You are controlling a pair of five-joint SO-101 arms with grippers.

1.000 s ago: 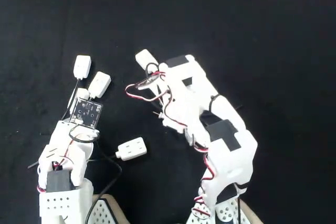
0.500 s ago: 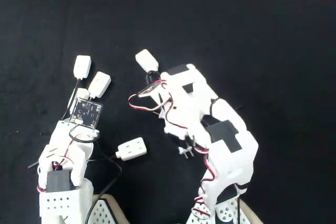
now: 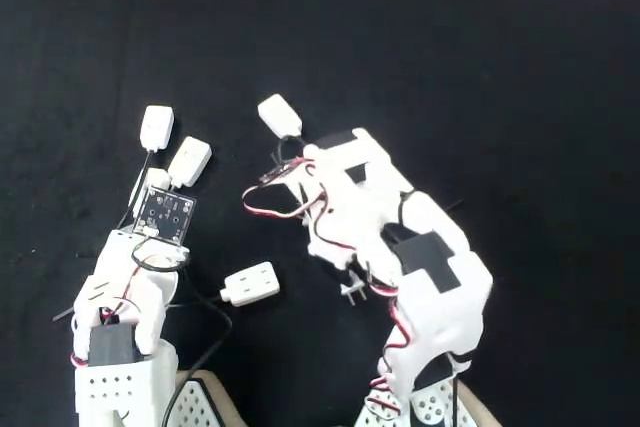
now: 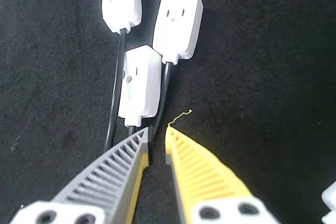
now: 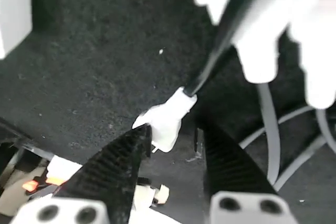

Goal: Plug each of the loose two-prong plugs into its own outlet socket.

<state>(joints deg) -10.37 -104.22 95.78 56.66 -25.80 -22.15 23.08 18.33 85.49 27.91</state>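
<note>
Three white outlet sockets (image 4: 178,23) lie close together just beyond my left gripper (image 4: 155,132). Its fingers stand a narrow gap apart, and a socket's black cable (image 4: 166,85) runs into that gap. In the high view this gripper (image 3: 160,209) sits over the left cluster of sockets (image 3: 156,127). My right gripper (image 5: 176,132) is open. A small white plug (image 5: 167,121) on a black cable lies between its black fingers, beside one of them and not clamped. In the high view, the right gripper (image 3: 292,159) is well in front of the rear socket (image 3: 279,115).
Another white socket (image 3: 250,284) lies near the front between the arms. A small white pronged piece (image 3: 352,287) rests beside the right arm. Red and white wires loop off that arm. The black table stretches bare to the right and back.
The right arm has drawn back from the rear socket toward the front. The small pronged piece has come into view beside it. The left arm has kept still.
</note>
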